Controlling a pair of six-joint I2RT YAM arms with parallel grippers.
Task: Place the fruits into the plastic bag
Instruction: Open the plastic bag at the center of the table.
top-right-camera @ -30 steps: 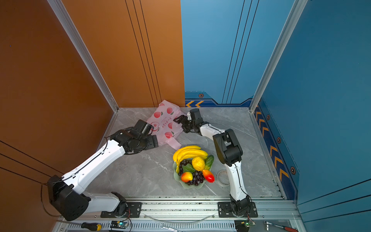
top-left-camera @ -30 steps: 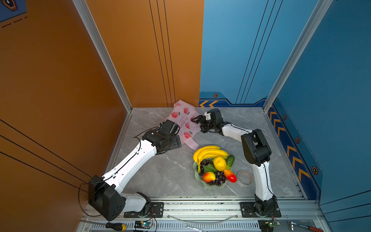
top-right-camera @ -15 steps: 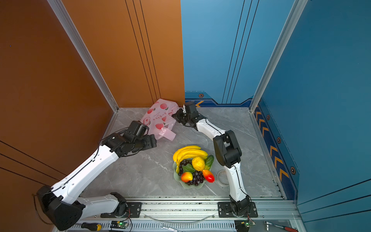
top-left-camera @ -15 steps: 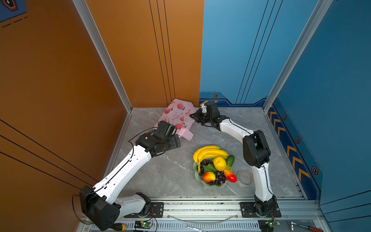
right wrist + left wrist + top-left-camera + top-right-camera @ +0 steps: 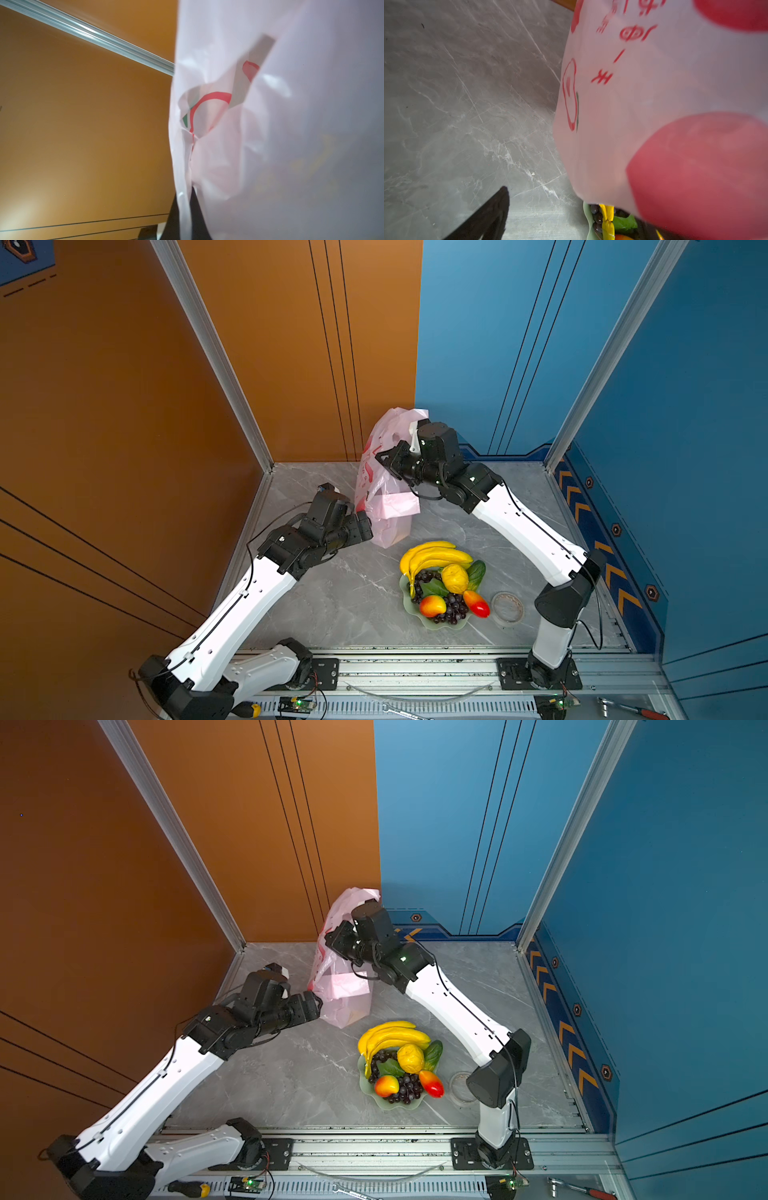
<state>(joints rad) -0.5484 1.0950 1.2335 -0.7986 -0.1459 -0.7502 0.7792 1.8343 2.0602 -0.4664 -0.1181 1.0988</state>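
Observation:
The pale-pink plastic bag [image 5: 388,506] [image 5: 345,990] hangs upright at the back of the table, its bottom resting near the plate. My right gripper [image 5: 380,458] [image 5: 188,207] is shut on the bag's upper edge and holds it up. My left gripper [image 5: 365,526] stands open at the bag's lower left side. In the left wrist view one finger [image 5: 494,212] shows and the bag [image 5: 654,104] hides the other. The fruits lie on the pale green plate [image 5: 440,624]: banana bunch [image 5: 436,556], lemon [image 5: 454,577], two mangoes [image 5: 432,605], grapes [image 5: 453,610].
A clear tape roll [image 5: 507,608] lies right of the plate, close to the right arm's elbow. Orange and blue walls close in the back and sides. A screwdriver [image 5: 245,709] and a ratchet [image 5: 627,709] lie on the front rail.
My right gripper shut on the bag and rose, pulling it from flat on the table to hanging upright. My left gripper stayed at about the same spot beside the bag.

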